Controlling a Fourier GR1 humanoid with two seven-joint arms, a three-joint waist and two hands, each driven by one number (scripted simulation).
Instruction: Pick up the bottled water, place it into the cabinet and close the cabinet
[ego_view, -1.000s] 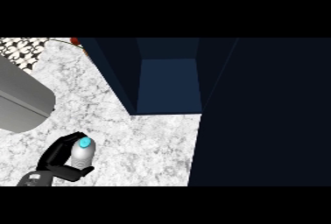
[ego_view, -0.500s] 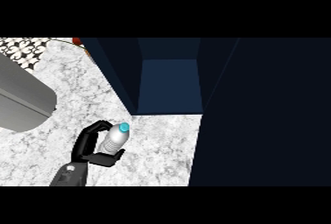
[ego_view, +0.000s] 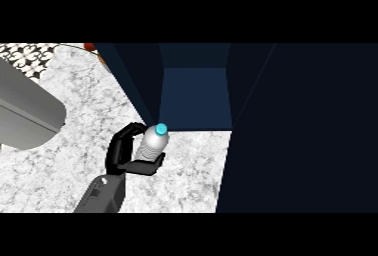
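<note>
The bottled water (ego_view: 153, 142), a clear bottle with a light blue cap, is held upright in my left hand (ego_view: 124, 152). The fingers curl round its far side and the thumb round its near side. Hand and bottle hover over the marble counter (ego_view: 66, 170), just in front of the lower left corner of the cabinet's opening. The dark blue cabinet (ego_view: 196, 95) stands open, showing a bare blue inside. Its dark door (ego_view: 303, 130) fills the right part of the view. My right hand does not show.
A large grey rounded object (ego_view: 22, 110) lies on the counter at the left. A small red thing (ego_view: 88, 46) sits at the top by a patterned tile wall (ego_view: 18, 55).
My left hand has carried the bottle up and to the right, from the view's lower left towards the cabinet's opening.
</note>
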